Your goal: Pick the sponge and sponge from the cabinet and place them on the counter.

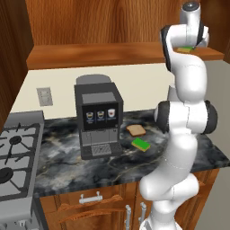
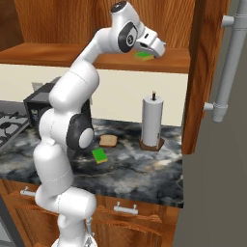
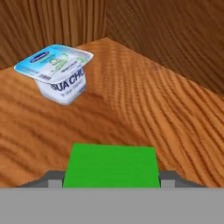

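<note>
One green-topped sponge (image 3: pixel 111 166) lies on the wooden shelf (image 3: pixel 175 118) of the cabinet (image 2: pixel 48 53). My gripper (image 3: pixel 111 181) is shut on it, a dark fingertip (image 3: pixel 54 179) against each side. From the base views, the hand (image 2: pixel 149 48) reaches up onto the shelf with the sponge (image 2: pixel 144 55) (image 1: pixel 185 48) beneath it. The other sponge (image 1: pixel 141 144) (image 2: pixel 100 156) lies flat on the dark marbled counter (image 1: pixel 90 166) (image 2: pixel 140 171), in front of the arm.
A small white-and-blue cup (image 3: pixel 61 72) stands further back on the shelf. On the counter are a bread slice (image 1: pixel 135 130), a coffee machine (image 1: pixel 98 117) and a paper towel roll (image 2: pixel 152 120). The stove (image 1: pixel 15 152) is at left. An open cabinet door (image 2: pixel 207 72) hangs at right.
</note>
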Motion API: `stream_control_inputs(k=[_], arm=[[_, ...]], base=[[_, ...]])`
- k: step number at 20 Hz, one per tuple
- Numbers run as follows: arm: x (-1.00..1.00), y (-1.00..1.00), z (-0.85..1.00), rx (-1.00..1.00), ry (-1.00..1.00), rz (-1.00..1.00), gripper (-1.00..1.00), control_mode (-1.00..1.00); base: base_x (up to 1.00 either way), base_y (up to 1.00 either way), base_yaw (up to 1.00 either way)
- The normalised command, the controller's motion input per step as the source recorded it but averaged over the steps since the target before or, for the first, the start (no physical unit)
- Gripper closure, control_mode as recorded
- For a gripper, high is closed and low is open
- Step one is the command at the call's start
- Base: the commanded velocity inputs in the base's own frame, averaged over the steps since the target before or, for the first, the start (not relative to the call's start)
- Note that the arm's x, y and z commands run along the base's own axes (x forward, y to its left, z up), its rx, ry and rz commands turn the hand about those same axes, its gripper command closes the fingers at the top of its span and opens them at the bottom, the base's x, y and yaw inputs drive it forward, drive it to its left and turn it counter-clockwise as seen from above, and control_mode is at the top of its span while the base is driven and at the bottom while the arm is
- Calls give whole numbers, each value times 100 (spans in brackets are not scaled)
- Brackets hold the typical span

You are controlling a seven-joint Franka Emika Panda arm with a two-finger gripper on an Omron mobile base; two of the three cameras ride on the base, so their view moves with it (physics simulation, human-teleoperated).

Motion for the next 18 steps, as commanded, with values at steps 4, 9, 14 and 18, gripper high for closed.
stream_control_inputs(k=[4,9,14,18], arm=[[-60,12,0,0,-2,7,100,-100],[-63,17,0,0,-2,7,100,-100],[-70,21,-1,0,-4,7,100,-100],[-73,20,-4,0,-6,8,100,-100]], base=[[0,0,0],[0,0,0],[0,0,0],[0,0,0]])
